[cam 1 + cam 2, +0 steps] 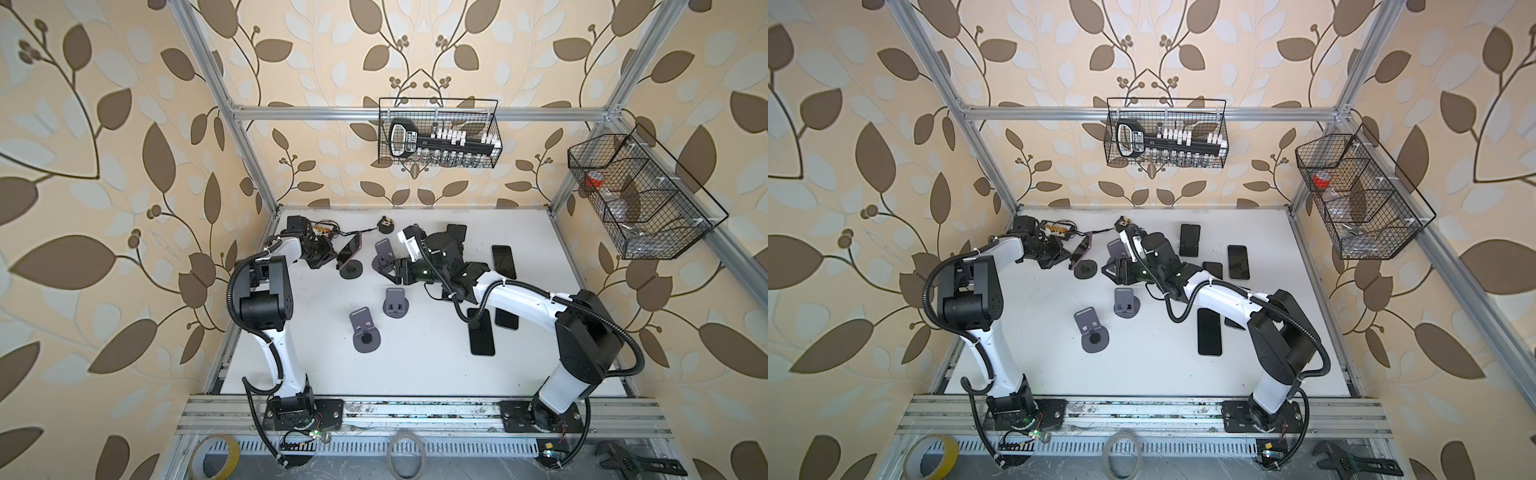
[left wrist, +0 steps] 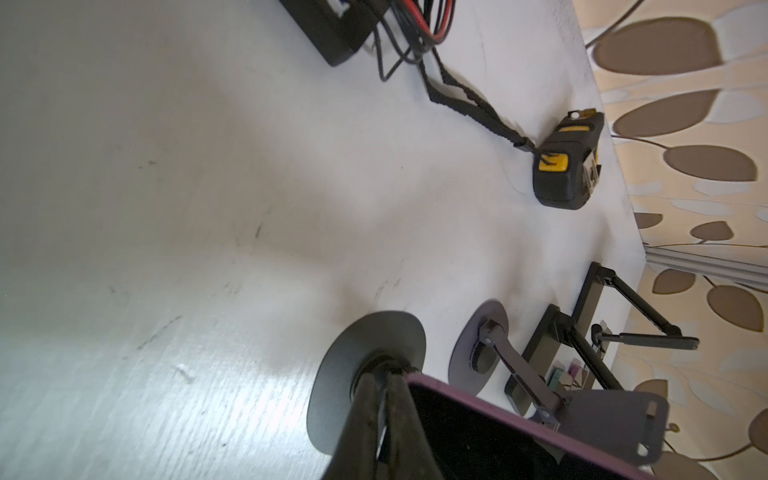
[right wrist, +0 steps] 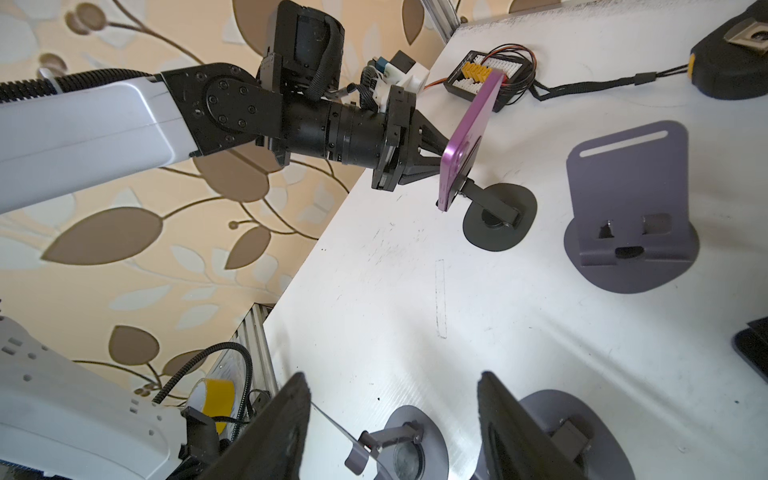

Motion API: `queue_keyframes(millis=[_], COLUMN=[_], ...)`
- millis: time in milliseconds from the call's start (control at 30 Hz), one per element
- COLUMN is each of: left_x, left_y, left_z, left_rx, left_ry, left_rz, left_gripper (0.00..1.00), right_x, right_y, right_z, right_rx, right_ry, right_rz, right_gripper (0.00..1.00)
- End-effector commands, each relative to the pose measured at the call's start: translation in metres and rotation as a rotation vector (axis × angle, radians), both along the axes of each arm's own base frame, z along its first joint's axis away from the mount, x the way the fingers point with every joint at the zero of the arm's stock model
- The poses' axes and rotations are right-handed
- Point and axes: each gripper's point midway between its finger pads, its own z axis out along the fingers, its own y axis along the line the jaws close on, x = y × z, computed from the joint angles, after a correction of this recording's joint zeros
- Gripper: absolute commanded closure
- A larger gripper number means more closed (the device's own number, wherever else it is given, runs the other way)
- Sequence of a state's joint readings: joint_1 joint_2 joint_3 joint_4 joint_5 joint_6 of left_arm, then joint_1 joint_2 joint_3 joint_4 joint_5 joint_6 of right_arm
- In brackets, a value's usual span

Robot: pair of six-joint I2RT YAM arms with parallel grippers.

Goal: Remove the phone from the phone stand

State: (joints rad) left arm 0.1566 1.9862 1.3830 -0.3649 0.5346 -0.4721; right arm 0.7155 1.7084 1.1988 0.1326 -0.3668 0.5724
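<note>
A purple phone leans on a dark round-based phone stand at the far left of the table. My left gripper is shut at the phone's side; in the left wrist view its fingers sit pressed together beside the phone, above the stand's base. In the right wrist view the phone still rests against the stand's arm. My right gripper is open and holds nothing, hovering over an empty grey stand.
Two more empty grey stands stand mid-table. Dark phones lie flat on the right. A tape measure and a wired connector board sit at the back. Wire baskets hang on the frame.
</note>
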Motion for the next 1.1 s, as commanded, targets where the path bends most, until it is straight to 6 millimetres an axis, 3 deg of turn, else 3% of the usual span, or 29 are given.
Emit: queue_keyframes(millis=[0, 367, 667, 933, 1067], left_x=[0.001, -0.009, -0.031, -0.050, -0.057], left_y=[-0.002, 0.001, -0.001, -0.002, -0.002], left_z=[0.006, 0.009, 0.006, 0.014, 0.024], left_rx=[0.013, 0.039, 0.022, 0.005, 0.002], left_ry=[-0.005, 0.009, 0.018, -0.022, -0.049], left_rz=[-0.013, 0.005, 0.051, 0.107, 0.121], left_gripper=[0.92, 0.95, 0.95, 0.92, 0.85], right_x=[-0.005, -0.006, -0.011, -0.014, -0.015], right_y=[-0.001, -0.001, 0.000, 0.002, 0.005], right_z=[0.008, 0.008, 0.005, -0.002, -0.004], right_rx=[0.021, 0.026, 0.027, 0.019, 0.017], right_ry=[-0.011, -0.007, -0.002, 0.012, 0.015], right_rz=[0.003, 0.005, 0.019, 0.028, 0.034], right_gripper=[0.35, 0.35, 0.35, 0.35, 0.35])
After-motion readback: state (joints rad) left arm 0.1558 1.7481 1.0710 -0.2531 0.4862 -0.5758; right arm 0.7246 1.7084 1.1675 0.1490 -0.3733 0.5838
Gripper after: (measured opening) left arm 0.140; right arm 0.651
